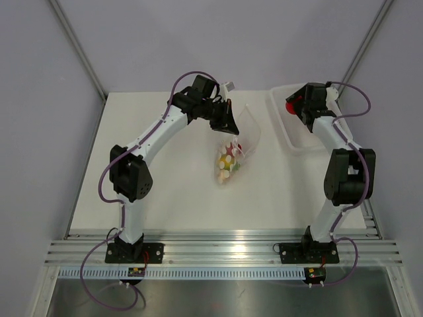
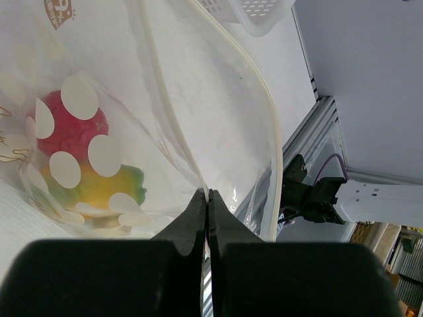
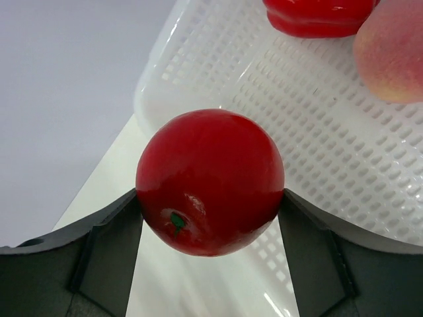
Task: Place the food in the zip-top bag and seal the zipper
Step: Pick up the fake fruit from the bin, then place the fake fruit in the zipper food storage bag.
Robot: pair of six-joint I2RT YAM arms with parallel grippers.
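White walls enclose a white table, with both arm bases bolted at its near edge. At mid-table the zip-top bag is held up by its mouth. The left gripper has its jaws pressed together on one lip of the bag, at the zipper. The two lips stand apart, so the seal is not made. Several pieces of food already lie in the near, lower end of the bag, which rests on the table. The left wrist view shows a red piece and a yellow-green piece behind the dotted film. At far right, the right gripper is clamped on a red toy fruit, with one finger against each side. It holds the fruit over the left edge of the white tray, apparently clear of the tray floor. Another red piece and a peach-coloured piece lie in the tray. Loading is judged to be partly complete. The held fruit has yet to be carried left to the bag mouth and released. The tray pieces would probably follow, after which the zipper must be pressed shut along its length.
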